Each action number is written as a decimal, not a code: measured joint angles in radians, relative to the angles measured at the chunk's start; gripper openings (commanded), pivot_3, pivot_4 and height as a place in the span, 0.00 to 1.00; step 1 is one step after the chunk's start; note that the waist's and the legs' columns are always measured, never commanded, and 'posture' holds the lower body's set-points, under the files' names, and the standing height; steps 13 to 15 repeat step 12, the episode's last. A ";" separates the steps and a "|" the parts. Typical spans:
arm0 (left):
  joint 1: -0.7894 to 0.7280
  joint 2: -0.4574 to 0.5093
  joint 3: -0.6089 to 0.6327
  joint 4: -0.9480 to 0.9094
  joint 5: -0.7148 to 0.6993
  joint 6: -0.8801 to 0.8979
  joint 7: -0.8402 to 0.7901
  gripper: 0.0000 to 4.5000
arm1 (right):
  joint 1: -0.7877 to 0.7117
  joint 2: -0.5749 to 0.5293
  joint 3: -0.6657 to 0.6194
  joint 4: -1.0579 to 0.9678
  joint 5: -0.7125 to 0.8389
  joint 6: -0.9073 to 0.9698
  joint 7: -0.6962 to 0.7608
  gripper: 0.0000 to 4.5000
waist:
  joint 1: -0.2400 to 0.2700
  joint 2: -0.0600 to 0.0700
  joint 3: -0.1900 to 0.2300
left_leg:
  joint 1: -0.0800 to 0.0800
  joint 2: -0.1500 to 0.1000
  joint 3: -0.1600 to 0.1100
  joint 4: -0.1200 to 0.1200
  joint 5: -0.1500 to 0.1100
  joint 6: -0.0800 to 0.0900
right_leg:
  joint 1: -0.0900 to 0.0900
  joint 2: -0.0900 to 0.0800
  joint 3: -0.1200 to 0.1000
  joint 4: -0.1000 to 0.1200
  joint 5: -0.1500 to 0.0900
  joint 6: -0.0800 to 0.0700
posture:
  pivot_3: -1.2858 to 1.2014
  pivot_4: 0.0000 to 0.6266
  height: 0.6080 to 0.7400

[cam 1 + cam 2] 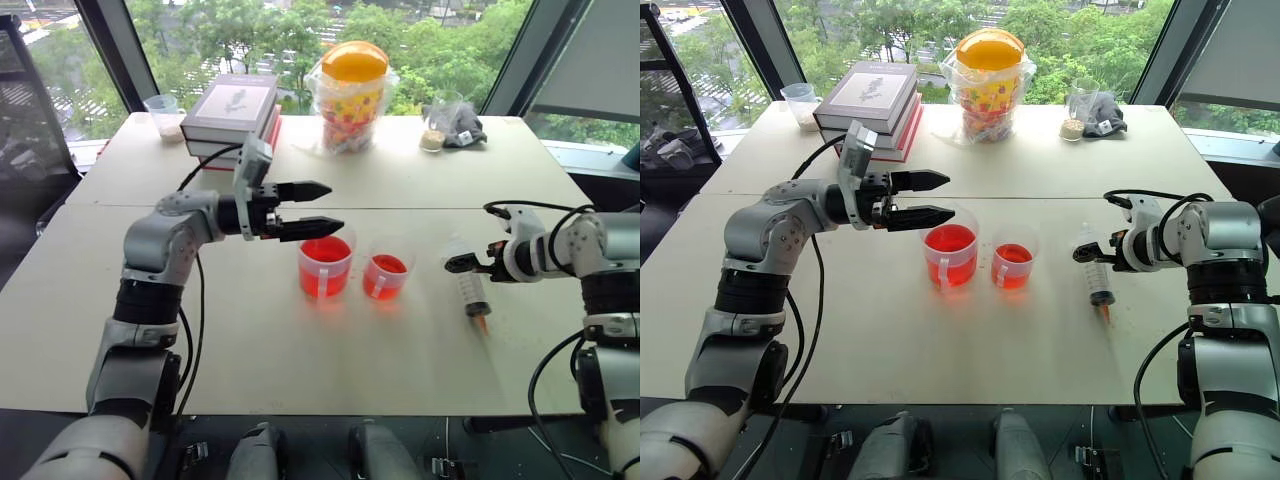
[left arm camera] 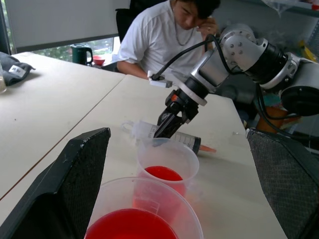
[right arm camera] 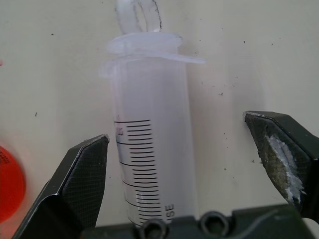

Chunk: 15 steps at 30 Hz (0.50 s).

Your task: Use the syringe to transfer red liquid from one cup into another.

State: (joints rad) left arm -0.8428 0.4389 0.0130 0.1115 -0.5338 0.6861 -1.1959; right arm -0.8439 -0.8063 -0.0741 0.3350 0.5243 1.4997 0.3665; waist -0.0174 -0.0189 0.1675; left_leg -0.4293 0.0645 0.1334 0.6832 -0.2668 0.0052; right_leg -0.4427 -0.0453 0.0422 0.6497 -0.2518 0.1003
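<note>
The syringe [image 1: 470, 288] lies flat on the white table [image 1: 300, 360], orange tip toward me, to the right of both cups. My right gripper [image 1: 456, 263] is open over its plunger end, and the fingers [image 3: 84, 169] straddle the barrel [image 3: 149, 164] with a gap on each side. The larger cup [image 1: 325, 268] holds red liquid [image 1: 325, 250]. The smaller cup [image 1: 386, 278] stands just right of it, also with red in it. My left gripper [image 1: 337, 206] hovers open just above and left of the larger cup, pointing right, with nothing in it.
Along the table's far edge stand a stack of books [image 1: 232, 115], a bag with a yellow-lidded jar [image 1: 350, 95], a clear cup with pale contents [image 1: 163, 115], and a small cup [image 1: 433, 132] beside a dark cloth [image 1: 464, 128]. A person [image 2: 169, 35] sits beyond the table's right side.
</note>
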 measured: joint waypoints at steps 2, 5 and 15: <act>0.009 0.012 0.000 -0.011 -0.005 0.008 0.002 1.00 | 0.012 -0.023 -0.045 -0.122 0.014 0.046 0.005 0.99 | 0.001 0.000 0.000 | 0.000 0.000 0.000 0.000 0.000 0.000 | -0.001 0.000 0.000 0.000 0.000 0.000 | 0.52 0.24 1.00; 0.019 0.045 0.002 -0.037 -0.017 0.026 0.006 1.00 | 0.049 -0.087 -0.145 -0.361 0.077 0.102 0.039 0.99 | 0.004 0.000 0.000 | 0.000 0.000 0.000 -0.001 0.000 0.000 | -0.001 0.000 0.000 0.000 0.000 0.000 | 0.52 0.24 1.00; 0.054 0.119 0.004 -0.078 -0.047 0.054 0.000 1.00 | 0.168 -0.123 -0.409 -0.758 0.296 0.108 0.166 0.99 | 0.003 0.000 0.000 | 0.001 0.000 -0.001 0.000 0.000 0.000 | 0.001 0.000 0.000 -0.001 0.000 0.000 | 0.52 0.24 1.00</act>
